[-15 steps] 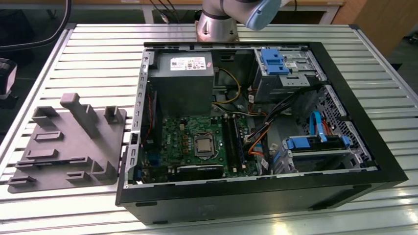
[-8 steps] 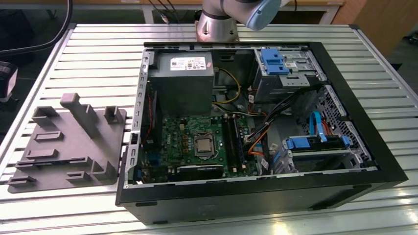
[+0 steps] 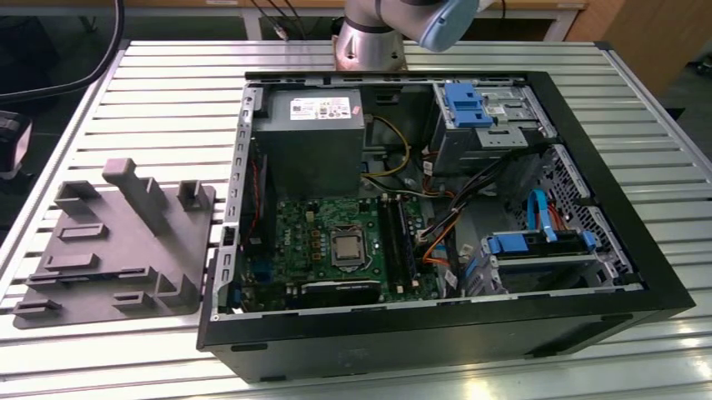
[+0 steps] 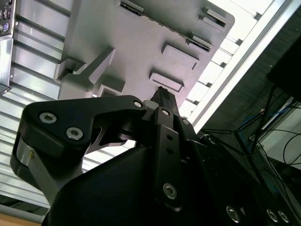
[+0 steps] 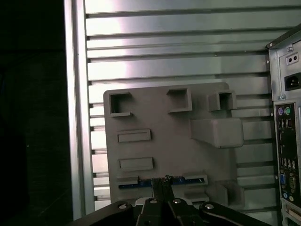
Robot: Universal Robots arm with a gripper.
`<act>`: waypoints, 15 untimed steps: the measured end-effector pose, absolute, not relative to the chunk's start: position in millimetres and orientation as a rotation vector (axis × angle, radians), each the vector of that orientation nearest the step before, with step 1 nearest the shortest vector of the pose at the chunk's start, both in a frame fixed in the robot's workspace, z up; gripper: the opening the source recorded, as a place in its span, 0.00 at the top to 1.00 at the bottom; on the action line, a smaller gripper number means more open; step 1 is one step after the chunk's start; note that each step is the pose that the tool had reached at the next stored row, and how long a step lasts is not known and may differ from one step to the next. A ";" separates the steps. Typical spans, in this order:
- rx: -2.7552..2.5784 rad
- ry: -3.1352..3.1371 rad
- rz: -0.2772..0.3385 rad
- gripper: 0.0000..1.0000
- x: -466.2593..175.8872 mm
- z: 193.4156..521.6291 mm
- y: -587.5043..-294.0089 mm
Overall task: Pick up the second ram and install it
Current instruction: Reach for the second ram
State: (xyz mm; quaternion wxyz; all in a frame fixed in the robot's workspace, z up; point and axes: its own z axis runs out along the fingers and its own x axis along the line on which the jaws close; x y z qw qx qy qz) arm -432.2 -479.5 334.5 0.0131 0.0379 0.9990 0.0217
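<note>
First wrist view, entry one: the gripper (image 5: 162, 182) hangs over the grey moulded tray (image 5: 164, 141). Its fingers look pressed together, with nothing between them as far as I can read it.

Entry two: the second ram (image 5: 190, 179), a dark stick with a blue edge, lies in a narrow slot of that tray. It is in line with the fingertips, and I cannot tell whether they touch it.

Second wrist view: the gripper (image 4: 162, 96) has the same closed look, with the tray (image 4: 141, 42) beyond it.

Exterior view: the tray (image 3: 112, 242) sits on the slatted table (image 3: 167, 75) at the exterior view's left, just beside the open computer case (image 3: 656, 283). The motherboard (image 3: 333, 242) and its black memory slots (image 3: 395, 237) lie in the frame's lower centre.

Risks, as I judge them:
- Closed fingers meeting the stick would press on it rather than take it.
- A grasp off the slot's line could catch the raised tray walls and drag the tray, which looks loose on the table.
- A thin stick pinched at one spot may tilt and meet its slot crooked.
- The orange cables (image 3: 439, 233) beside the slots could snag.
</note>
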 end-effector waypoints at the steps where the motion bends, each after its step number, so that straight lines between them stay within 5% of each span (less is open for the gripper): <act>1: 0.118 3.112 0.068 0.89 -432.2 334.0 -479.8; 15: 0.118 3.113 0.068 0.89 -432.4 327.7 -483.3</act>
